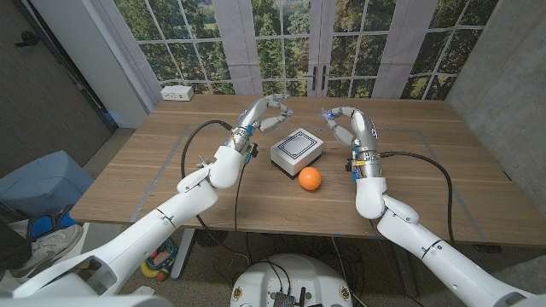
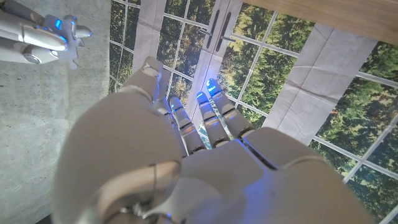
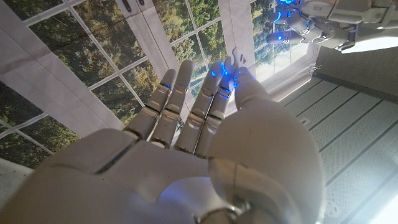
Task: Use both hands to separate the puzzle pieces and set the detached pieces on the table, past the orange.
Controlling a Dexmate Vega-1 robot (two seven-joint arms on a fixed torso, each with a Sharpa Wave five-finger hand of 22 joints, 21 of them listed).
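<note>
A white block with a black square outline on top sits on the wooden table (image 1: 409, 170). The orange (image 1: 310, 177) lies just in front of it, nearer to me. My left hand (image 1: 271, 112) hovers beyond the block's left side with its fingers apart, and I see nothing in it. To the block's far right, my right hand (image 1: 334, 122) is raised with a small grey piece between thumb and fingertips. Both wrist views look along straight fingers (image 2: 211, 118) (image 3: 186, 99) toward the window. The right hand (image 2: 43, 36) and the left hand (image 3: 311, 18) each appear in the other arm's wrist view.
Black cables run over the table beside each forearm (image 1: 200, 136) (image 1: 426, 162). A white socket box (image 1: 177, 92) sits at the far left corner. A blue bin (image 1: 43, 183) stands on the floor to the left. Windows rise behind the table's far edge.
</note>
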